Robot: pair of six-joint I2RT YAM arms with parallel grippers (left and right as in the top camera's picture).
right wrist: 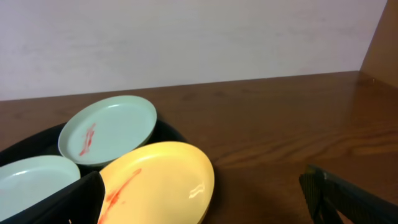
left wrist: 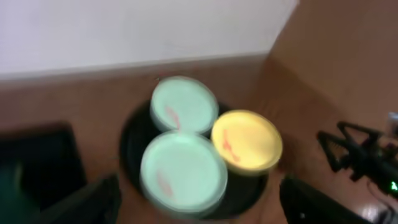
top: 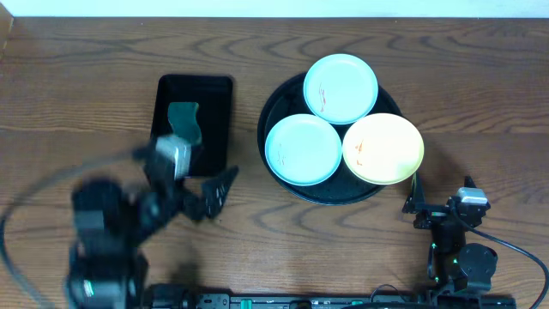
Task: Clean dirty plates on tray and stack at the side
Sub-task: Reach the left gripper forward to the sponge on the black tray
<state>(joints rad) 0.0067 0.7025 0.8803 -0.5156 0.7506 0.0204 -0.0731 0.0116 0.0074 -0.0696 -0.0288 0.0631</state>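
On the one round black tray (top: 276,107) we count three: a far mint-blue plate (top: 340,88), a near mint-blue plate (top: 302,149) and one yellow plate (top: 383,148), which lies just ahead of the right gripper (top: 436,202). The tray sits right of the left gripper (top: 216,193). Both grippers are open and empty over the counter (top: 86,86).

The overhead view looks straight down on the whole bench (top: 86,94). The left wrist view, blurred, looks down aslant from some height toward the wall (left wrist: 124,31). The right wrist view sits low and near, facing the same wall. All three share the tray (top: 283,99) and its plates (top: 340,88).
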